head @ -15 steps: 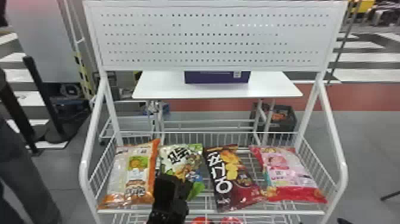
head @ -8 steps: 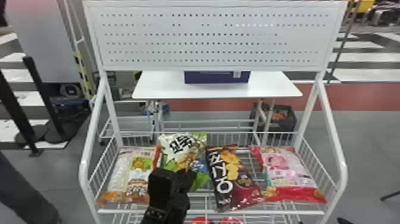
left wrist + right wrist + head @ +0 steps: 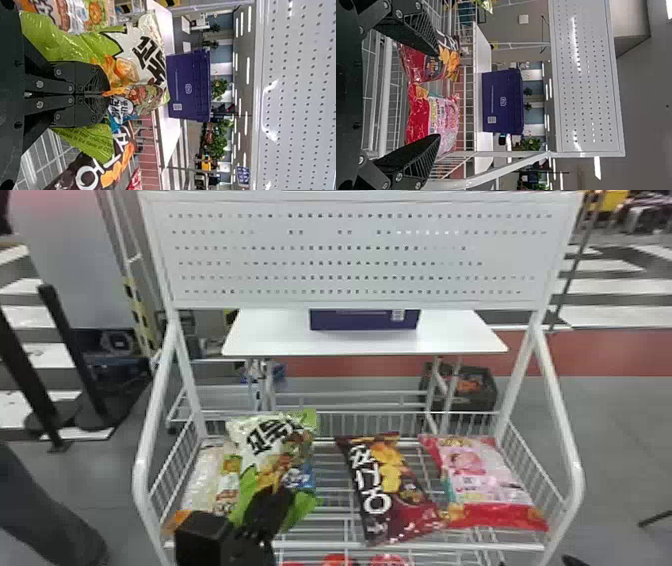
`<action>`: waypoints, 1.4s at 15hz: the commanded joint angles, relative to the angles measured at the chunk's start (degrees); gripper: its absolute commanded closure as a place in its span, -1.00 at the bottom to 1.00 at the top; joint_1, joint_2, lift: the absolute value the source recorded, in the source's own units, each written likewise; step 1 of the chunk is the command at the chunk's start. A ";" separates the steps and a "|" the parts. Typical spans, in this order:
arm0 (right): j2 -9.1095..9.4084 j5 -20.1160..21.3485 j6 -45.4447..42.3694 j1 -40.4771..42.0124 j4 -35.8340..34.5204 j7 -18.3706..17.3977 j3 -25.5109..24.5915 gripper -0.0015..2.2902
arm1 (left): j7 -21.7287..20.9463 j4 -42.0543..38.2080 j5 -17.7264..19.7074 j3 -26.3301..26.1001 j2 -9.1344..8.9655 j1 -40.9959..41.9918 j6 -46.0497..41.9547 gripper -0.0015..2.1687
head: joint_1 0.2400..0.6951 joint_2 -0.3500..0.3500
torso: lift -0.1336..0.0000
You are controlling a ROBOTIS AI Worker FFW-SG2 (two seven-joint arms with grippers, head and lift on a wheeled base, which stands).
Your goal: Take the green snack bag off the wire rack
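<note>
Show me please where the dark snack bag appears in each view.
Head view: dark snack bag on the rack, between green bag and pink bag.
Left wrist view: beside the green bag, partly behind it.
Right wrist view: beside the pink bag, partly behind the right gripper's finger.
Shared landmark: purple box.

Here's the wire rack (image 3: pixel 500 546), table (image 3: pixel 270 340) beyond!
Left to right: left bag (image 3: pixel 200 480), raised snack bag (image 3: pixel 270 442), middle bag (image 3: pixel 387 490), right bag (image 3: pixel 480 475); and there, on the table, the storage box (image 3: pixel 362 321), pegboard (image 3: pixel 350 250) over the rack's far side.
</note>
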 commanded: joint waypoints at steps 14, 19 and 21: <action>-0.53 0.04 0.00 0.08 -0.03 0.00 1.17 -0.85 | -0.14 -5.76 0.79 14.83 0.98 26.10 -27.67 0.32 | 0.14 0.00 | 1.00; -0.62 -0.13 0.00 0.26 -0.11 0.00 0.82 -0.85 | -1.11 -5.32 0.79 16.85 0.11 30.23 -33.11 0.32 | 0.14 0.00 | 1.00; -0.62 -0.13 0.00 0.17 -0.11 0.00 0.82 -0.85 | -1.11 -5.23 0.70 17.12 0.11 31.72 -35.40 0.32 | 0.14 0.00 | 1.00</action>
